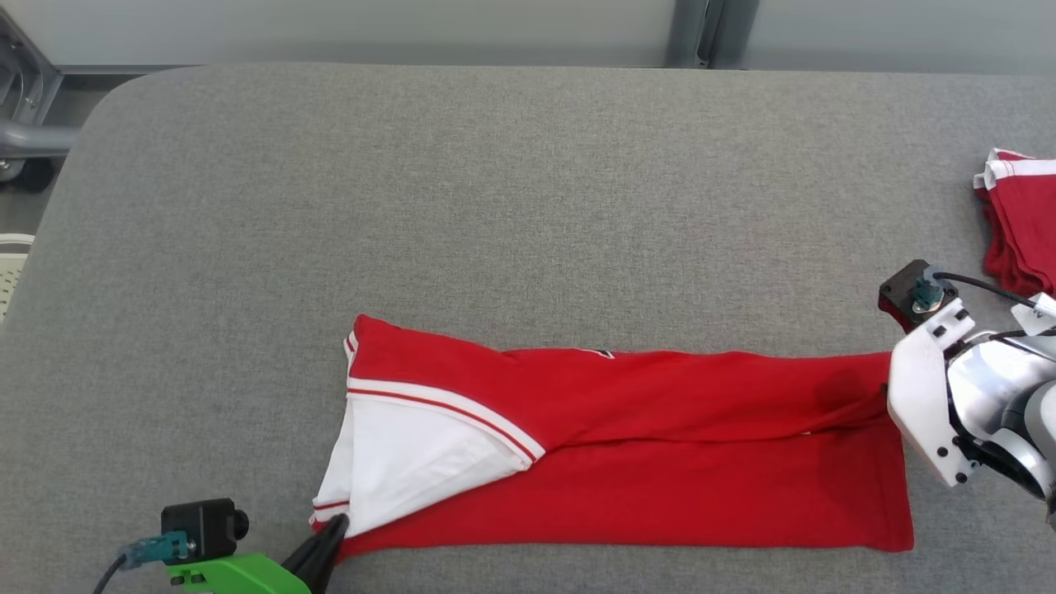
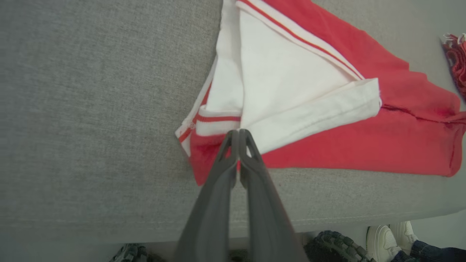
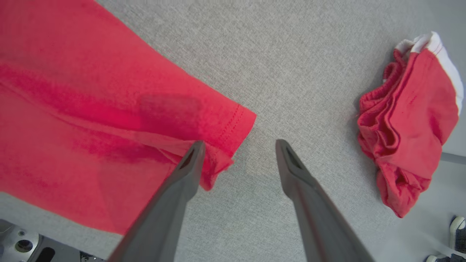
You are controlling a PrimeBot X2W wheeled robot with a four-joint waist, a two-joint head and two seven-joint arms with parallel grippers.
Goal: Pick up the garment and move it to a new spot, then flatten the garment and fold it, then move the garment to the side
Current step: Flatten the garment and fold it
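The garment [image 1: 676,462], a red shirt with white sleeve and trim, lies folded into a long band across the near part of the grey table [image 1: 495,206]. My left gripper [image 2: 239,131] is shut at the garment's near left corner [image 2: 218,120], its tips pinched where the white fold ends; it also shows at the bottom left [image 1: 332,528]. My right gripper [image 3: 240,145] stands open at the garment's right hem [image 3: 225,127], with one fingertip [image 3: 196,149] above the crumpled hem corner and nothing between the fingers. In the head view the white wrist housing [image 1: 928,412] hides those fingers.
A second red and white garment [image 1: 1019,219] lies bunched at the table's right edge, also in the right wrist view [image 3: 407,120]. A person's shoes [image 2: 387,236] stand on the floor past the near table edge. Grey table surface stretches wide behind the garment.
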